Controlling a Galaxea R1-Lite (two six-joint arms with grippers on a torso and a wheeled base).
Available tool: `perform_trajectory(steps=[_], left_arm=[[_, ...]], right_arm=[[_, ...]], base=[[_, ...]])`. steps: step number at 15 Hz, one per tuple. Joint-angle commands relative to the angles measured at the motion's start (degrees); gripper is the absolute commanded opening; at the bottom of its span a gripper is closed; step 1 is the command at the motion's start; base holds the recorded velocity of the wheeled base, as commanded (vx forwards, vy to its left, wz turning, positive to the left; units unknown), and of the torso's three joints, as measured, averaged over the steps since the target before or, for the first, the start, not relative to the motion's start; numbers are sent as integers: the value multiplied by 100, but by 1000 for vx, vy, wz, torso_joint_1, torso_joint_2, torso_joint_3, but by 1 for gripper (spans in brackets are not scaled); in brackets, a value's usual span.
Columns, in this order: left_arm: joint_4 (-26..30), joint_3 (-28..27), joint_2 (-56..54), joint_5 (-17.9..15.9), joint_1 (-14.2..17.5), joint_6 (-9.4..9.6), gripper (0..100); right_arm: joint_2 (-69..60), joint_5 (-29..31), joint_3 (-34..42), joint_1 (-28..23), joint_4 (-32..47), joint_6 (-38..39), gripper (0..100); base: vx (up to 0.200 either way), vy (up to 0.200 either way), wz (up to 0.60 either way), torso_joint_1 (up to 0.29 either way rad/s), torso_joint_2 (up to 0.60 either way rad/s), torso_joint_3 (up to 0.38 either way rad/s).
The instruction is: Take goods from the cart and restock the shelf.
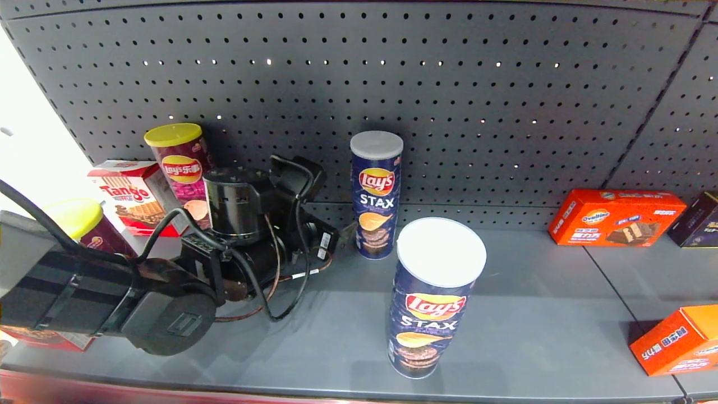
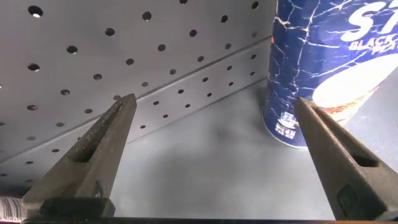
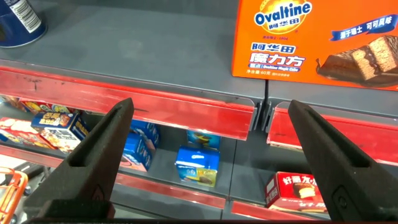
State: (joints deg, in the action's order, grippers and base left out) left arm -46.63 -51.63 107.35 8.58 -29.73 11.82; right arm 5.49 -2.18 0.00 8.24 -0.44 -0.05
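Blue can beside left end effector

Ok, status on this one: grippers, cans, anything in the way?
Left gripper open, empty, just short of rear blue can. Right gripper open, empty, facing red shelf rail. Front blue can upright near shelf edge, apart from both.

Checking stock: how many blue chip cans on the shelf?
2: back blue can by the pegboard, front blue can near the shelf edge. The left arm may hide others.

There are two blue chip cans and two maroon cans. Two orange boxes, two wafer boxes and one dark box sit alongside.
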Motion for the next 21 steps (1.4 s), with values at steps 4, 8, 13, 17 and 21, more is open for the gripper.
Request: perform_trajectory(steps=[4,8,13,17,21], left_arm=[[5,-67,14,12,170,13,100],[13,-418,251,3,126,13,100],[22,-453,330,3,38,13,100],[22,-471,383,3,-85,4,100],[22,-480,401,3,-120,-5,100]], right_arm=[[5,-2,0,2,0,-4,100],[5,-2,0,2,0,-4,100],[5,-2,0,2,-9,-4,100],[5,-2,0,2,0,-4,100],[5,-2,0,2,0,-4,100]], base=[[0,0,0,0,0,0],[0,0,0,0,0,0],[0,0,0,0,0,0],[0,0,0,0,0,0],[0,0,0,0,0,0]])
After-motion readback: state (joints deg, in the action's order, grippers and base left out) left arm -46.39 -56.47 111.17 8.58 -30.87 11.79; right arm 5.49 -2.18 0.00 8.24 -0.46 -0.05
